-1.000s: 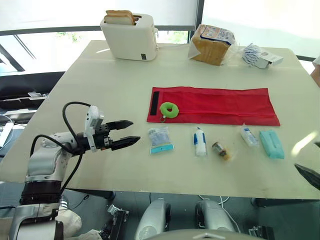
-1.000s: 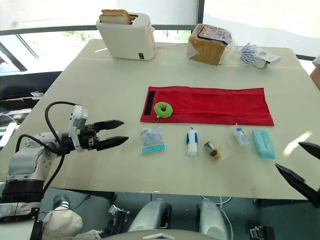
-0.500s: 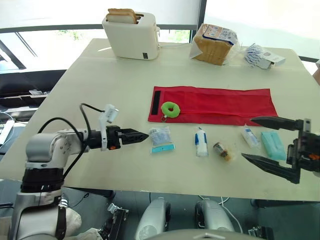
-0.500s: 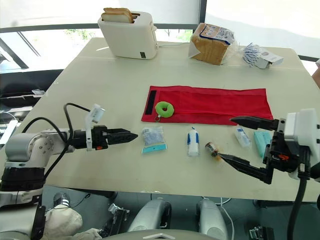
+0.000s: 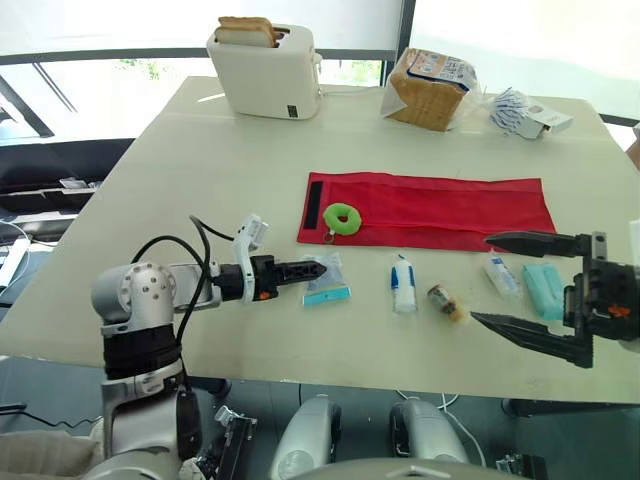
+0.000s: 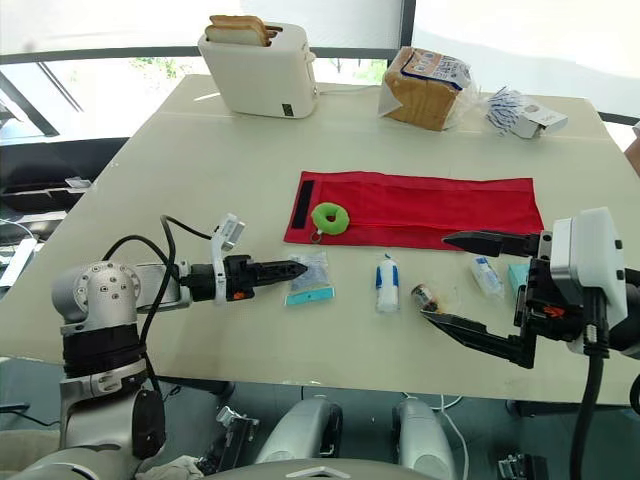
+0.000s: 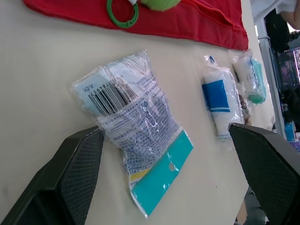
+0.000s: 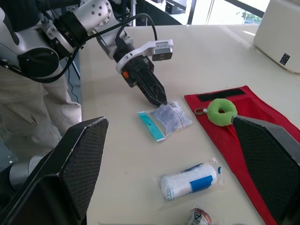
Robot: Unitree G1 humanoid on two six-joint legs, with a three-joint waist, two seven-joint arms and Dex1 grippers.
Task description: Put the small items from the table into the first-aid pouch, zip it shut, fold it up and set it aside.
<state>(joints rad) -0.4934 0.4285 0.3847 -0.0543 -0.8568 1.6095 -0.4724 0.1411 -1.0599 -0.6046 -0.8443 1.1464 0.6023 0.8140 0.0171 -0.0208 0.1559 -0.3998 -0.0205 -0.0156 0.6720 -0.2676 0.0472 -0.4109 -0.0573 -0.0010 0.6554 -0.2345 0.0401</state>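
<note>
The red first-aid pouch (image 5: pixel 430 210) lies flat and unfolded mid-table, with a green ring toy (image 5: pixel 340 217) on its left end. In front of it lie a clear bag with a teal strip (image 7: pixel 136 126), a blue-and-white gauze roll (image 5: pixel 402 283), a small brown item (image 5: pixel 443 300), a small tube packet (image 5: pixel 498 272) and a teal packet (image 5: pixel 545 285). My left gripper (image 5: pixel 320 268) is open, its fingers (image 7: pixel 79 168) standing either side of the clear bag's near end. My right gripper (image 5: pixel 482 278) hangs wide open above the table beside the tube packet, holding nothing.
A white toaster (image 5: pixel 265 70) with bread in it stands at the back left. A bagged loaf (image 5: pixel 428 88) and a small box with packets (image 5: pixel 525 112) sit at the back right. The table's front edge (image 5: pixel 350 375) runs just below the row of items.
My left gripper has reached right, from well left of the clear bag up to it, and turned on its side. My right gripper has come up from the lower right to beside the items.
</note>
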